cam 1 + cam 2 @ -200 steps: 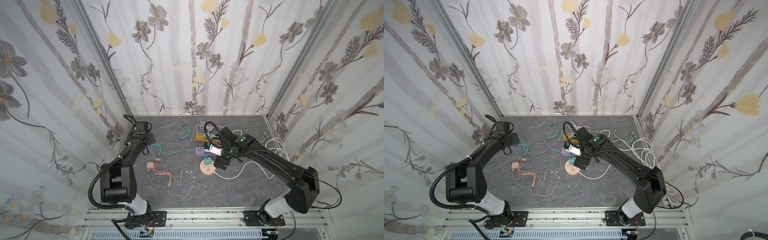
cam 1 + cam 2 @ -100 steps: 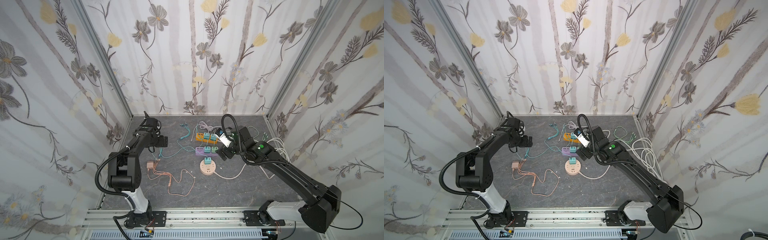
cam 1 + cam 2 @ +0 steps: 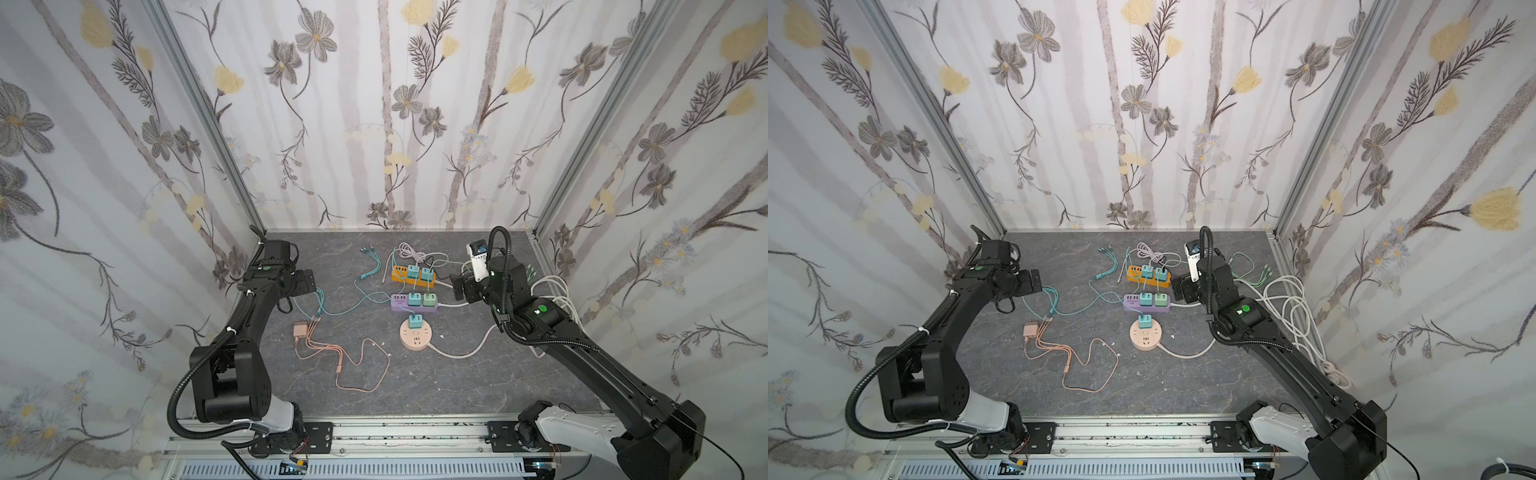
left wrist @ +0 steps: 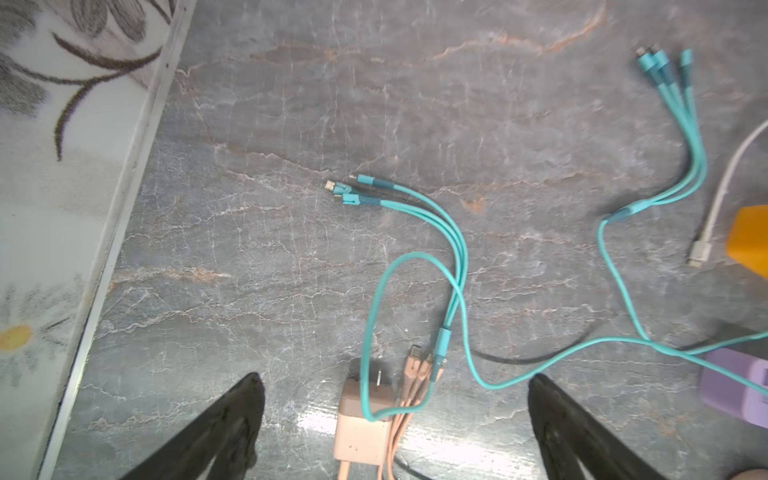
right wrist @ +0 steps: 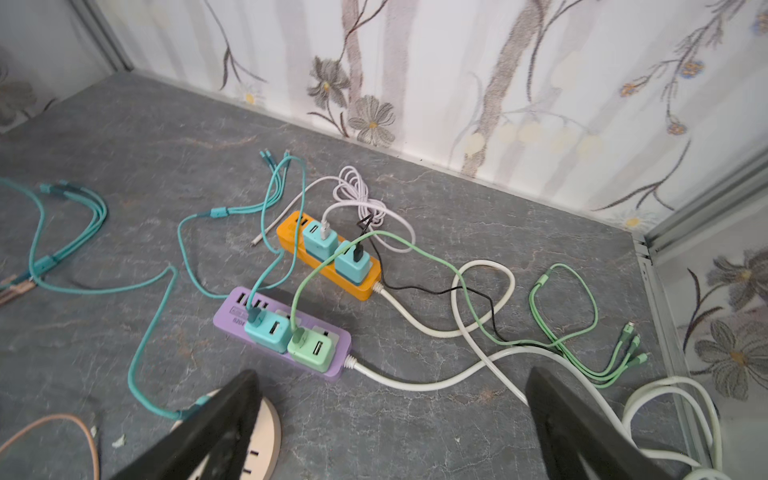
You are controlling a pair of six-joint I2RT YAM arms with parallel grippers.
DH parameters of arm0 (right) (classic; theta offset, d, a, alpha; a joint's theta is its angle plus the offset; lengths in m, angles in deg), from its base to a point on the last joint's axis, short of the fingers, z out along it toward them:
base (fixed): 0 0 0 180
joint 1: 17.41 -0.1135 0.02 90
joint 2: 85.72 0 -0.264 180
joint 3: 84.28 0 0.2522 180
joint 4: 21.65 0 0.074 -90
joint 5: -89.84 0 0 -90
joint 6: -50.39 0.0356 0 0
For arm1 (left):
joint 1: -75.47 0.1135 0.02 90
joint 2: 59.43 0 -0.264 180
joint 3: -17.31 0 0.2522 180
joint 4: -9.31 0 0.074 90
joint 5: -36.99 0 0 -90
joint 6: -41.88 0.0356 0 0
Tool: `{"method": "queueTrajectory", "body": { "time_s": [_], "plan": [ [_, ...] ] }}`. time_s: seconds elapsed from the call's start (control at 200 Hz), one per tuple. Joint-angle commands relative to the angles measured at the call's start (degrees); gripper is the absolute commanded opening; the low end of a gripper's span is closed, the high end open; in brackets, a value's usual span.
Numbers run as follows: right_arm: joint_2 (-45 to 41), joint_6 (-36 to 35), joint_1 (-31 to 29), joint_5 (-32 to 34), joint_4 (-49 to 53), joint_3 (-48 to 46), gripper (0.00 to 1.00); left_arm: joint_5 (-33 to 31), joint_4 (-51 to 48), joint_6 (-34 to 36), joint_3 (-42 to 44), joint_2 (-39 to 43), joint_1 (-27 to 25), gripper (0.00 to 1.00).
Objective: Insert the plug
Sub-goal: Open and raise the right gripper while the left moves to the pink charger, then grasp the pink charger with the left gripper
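Observation:
The pale pink plug (image 3: 299,331) (image 3: 1030,330) lies flat on the grey table with its pink cable trailing toward the front. In the left wrist view the plug (image 4: 363,428) sits between my wide-apart fingers with a teal cable looped over it. My left gripper (image 3: 307,282) (image 3: 1033,282) (image 4: 395,376) is open and holds nothing. The round pink socket (image 3: 417,337) (image 3: 1145,336) (image 5: 266,440) carries a teal charger (image 3: 414,321). My right gripper (image 3: 459,286) (image 3: 1177,286) (image 5: 392,371) is open and empty, to the right of the strips.
A purple power strip (image 3: 399,300) (image 5: 232,309) and an orange power strip (image 3: 399,272) (image 5: 291,232) hold teal and green chargers. Teal cables (image 4: 457,257) cross the table's left middle. White cords (image 3: 1296,316) and a green cable (image 5: 582,316) pile at the right wall.
My right gripper has drawn back from above the round socket to the right of the strips. My left gripper is still near the plug.

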Motion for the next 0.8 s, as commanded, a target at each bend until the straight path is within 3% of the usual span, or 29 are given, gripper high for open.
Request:
{"method": "queueTrajectory", "body": {
  "time_s": [0.0,0.145,0.22,0.37,0.45,0.57,0.724,0.794],
  "plan": [
    [-0.4,5.0,0.2,2.6,-2.7,1.2,0.99,-1.4,10.8,-3.4,4.3,5.5,1.7,1.00],
    [-1.9,6.3,1.0,-0.3,-4.1,0.0,0.99,-11.6,28.6,-6.0,17.7,17.4,1.8,1.00],
    [-2.2,7.1,1.5,-0.9,-6.0,-1.4,0.99,-10.0,32.9,-5.0,23.2,22.6,2.5,1.00],
    [-0.9,8.1,1.8,-1.8,-6.9,-2.0,0.99,-9.1,10.6,-12.1,15.8,21.4,2.6,0.90],
    [0.0,9.1,1.7,-0.7,-7.7,-2.1,0.99,-8.0,1.2,-13.7,13.9,19.4,2.1,0.99],
    [0.9,10.5,1.8,-1.5,-7.8,-1.8,0.99,-5.4,-5.7,-10.5,15.6,19.5,0.8,0.95],
    [2.4,10.2,1.8,-1.9,-6.6,-0.9,0.99,-8.9,-11.8,-7.5,14.8,17.6,0.8,0.83],
    [2.9,10.0,1.9,-1.1,-6.8,-1.0,0.99,-7.6,-13.4,-6.2,13.6,15.0,0.8,0.81]
  ]
}}
